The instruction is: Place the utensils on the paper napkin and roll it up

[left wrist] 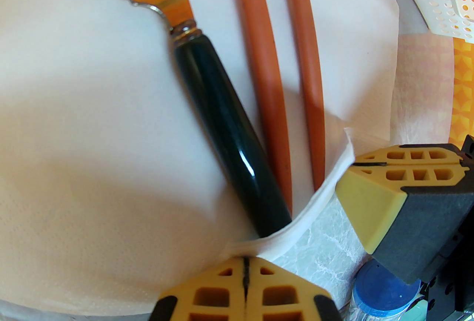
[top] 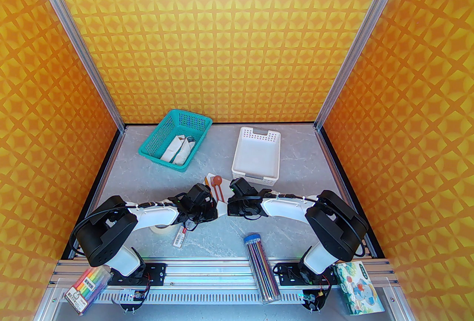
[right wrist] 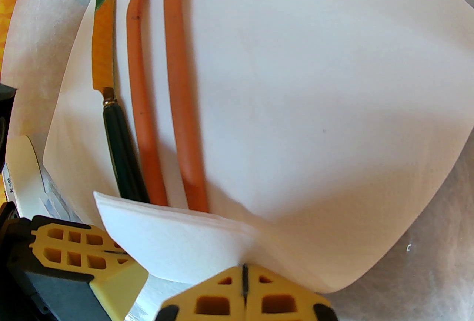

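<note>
Left fingers [left wrist: 207, 297] and right fingers [right wrist: 211, 301] are both closed, pinching the near edge of the paper napkin [right wrist: 296, 89] up over the handle ends. Knife [left wrist: 229, 141], fork [right wrist: 139, 89] and spoon [right wrist: 181, 89] lie on it side by side, long axes pointing straight away from the fingers, nearer the left arm. The roll likely goes sideways across them.

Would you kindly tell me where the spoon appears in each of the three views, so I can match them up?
Top external: spoon just below centre, bowl uppermost.
Left wrist: its handle, the rightmost orange bar, upper centre.
Right wrist: handle left of centre, bowl at the top edge.
Shared landmark: the fork lying just left of it on the napkin.
</note>
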Available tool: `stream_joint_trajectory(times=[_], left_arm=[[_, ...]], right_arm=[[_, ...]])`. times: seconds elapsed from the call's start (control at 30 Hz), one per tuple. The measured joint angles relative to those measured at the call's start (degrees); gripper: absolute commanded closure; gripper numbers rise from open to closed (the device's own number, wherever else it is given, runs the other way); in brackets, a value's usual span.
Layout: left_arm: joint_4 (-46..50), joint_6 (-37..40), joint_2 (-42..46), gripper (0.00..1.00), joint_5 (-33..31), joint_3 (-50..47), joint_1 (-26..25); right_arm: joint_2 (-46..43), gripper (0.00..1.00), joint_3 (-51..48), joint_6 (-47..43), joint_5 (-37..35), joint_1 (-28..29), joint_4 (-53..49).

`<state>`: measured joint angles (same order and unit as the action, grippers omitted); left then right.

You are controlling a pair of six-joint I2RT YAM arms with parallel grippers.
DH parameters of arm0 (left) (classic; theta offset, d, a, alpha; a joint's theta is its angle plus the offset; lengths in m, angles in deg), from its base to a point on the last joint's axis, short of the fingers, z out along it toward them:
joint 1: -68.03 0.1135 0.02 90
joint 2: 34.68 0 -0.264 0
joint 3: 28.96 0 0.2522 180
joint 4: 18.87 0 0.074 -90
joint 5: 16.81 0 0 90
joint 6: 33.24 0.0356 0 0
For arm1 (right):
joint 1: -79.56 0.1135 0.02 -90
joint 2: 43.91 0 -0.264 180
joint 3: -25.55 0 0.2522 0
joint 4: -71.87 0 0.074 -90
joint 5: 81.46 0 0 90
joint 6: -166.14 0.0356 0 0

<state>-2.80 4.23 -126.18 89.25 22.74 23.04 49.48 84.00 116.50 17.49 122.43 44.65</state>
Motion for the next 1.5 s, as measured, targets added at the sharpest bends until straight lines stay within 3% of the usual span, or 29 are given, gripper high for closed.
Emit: stream_joint_trajectory(times=[0.8, 1.03, 1.27, 1.5], left_arm=[[0.0, -0.24, 0.0, 0.99, 0.0, 0.0, 0.02], [0.04, -0.24, 0.0, 0.99, 0.0, 0.0, 0.02], [0.04, -0.24, 0.0, 0.99, 0.0, 0.0, 0.02], [0.07, -0.24, 0.0, 0.99, 0.0, 0.0, 0.07]], right_arm=[[-1.29, 1.0, -1.14, -3.8, 0.59, -4.17, -1.38], [-4.7, 1.0, -1.14, -4.68, -2.01, -5.01, -6.62], [-8.02, 1.0, -1.01, -5.25, -1.22, -4.81, -7.74], [-3.74, 1.0, -0.17, -4.42, 2.29, -1.46, -2.71]])
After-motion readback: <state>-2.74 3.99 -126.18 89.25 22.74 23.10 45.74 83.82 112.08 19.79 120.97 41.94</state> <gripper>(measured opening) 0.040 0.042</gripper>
